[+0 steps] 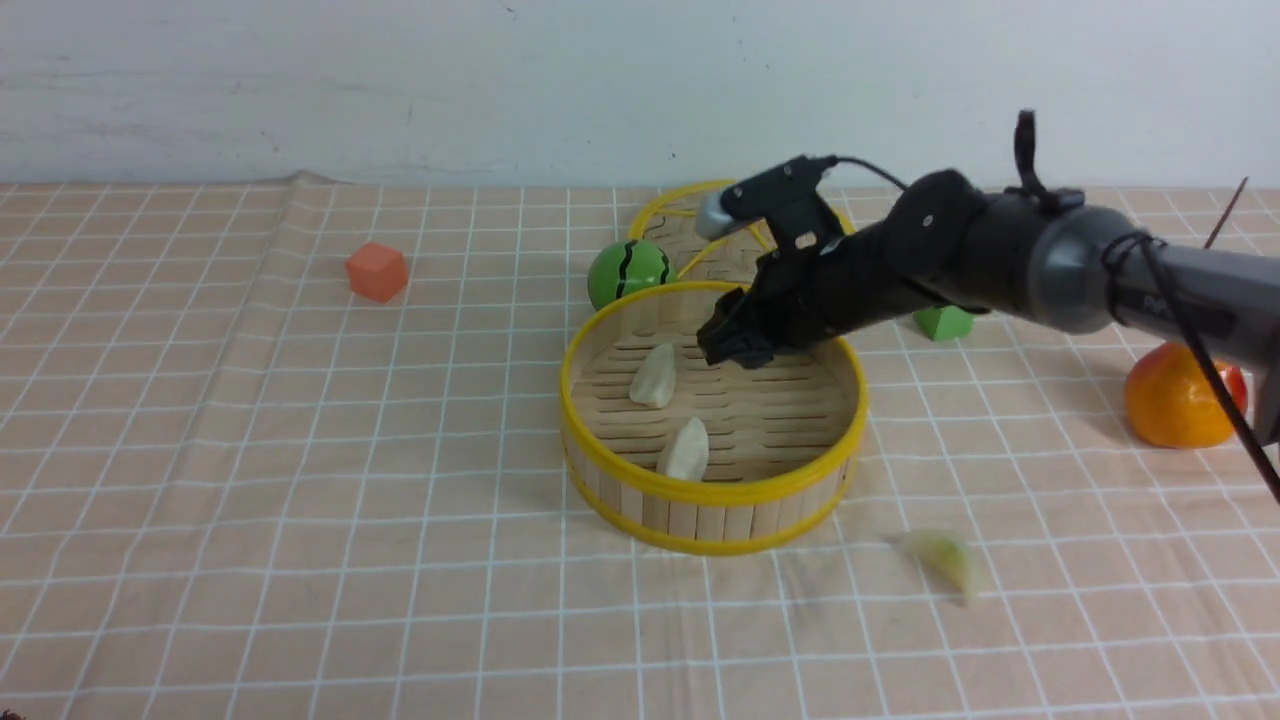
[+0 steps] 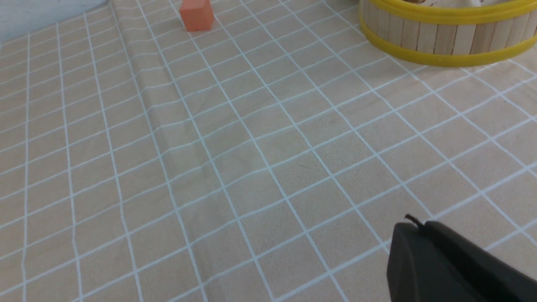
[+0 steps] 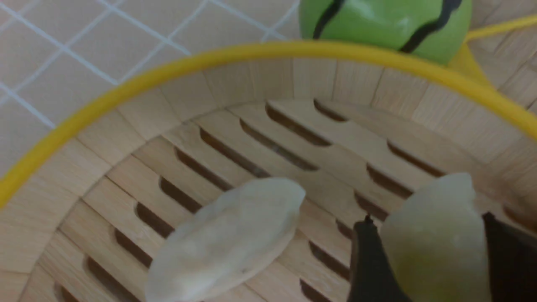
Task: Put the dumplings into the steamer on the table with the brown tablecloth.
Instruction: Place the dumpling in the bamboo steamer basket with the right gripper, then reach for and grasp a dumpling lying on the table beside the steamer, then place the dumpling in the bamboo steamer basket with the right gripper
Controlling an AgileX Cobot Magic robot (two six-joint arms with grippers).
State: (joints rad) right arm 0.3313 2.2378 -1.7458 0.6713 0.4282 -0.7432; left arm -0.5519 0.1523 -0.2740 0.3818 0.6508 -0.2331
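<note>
- In the round bamboo steamer [image 1: 700, 520], a cream-white crescent dumpling [image 1: 653, 376] is laid behind a second cream-white dumpling [image 1: 685, 450].
- A pale green dumpling [image 1: 945, 560] is laid on the brown gridded tablecloth [image 1: 300, 450], before and right of the steamer.

On the creased brown tablecloth [image 2: 251, 167] an orange cube [image 2: 196, 14] stands well apart from the steamer [image 2: 440, 40]; one dark piece of the left gripper [image 2: 444, 264] shows.

On table [image 1: 250, 450]: steamer [image 1: 700, 520], cube [image 1: 377, 271], dumpling [image 1: 945, 560]

We recorded a peach-brown tablecloth [image 1: 300, 450] with a white grid, a pale-wood steamer [image 1: 700, 510] with yellow rims, cream-white dumplings [image 1: 654, 377], one pale green dumpling [image 3: 436, 235], a green ball [image 1: 628, 270] with black stripes, and an orange cube [image 1: 377, 271].
</note>
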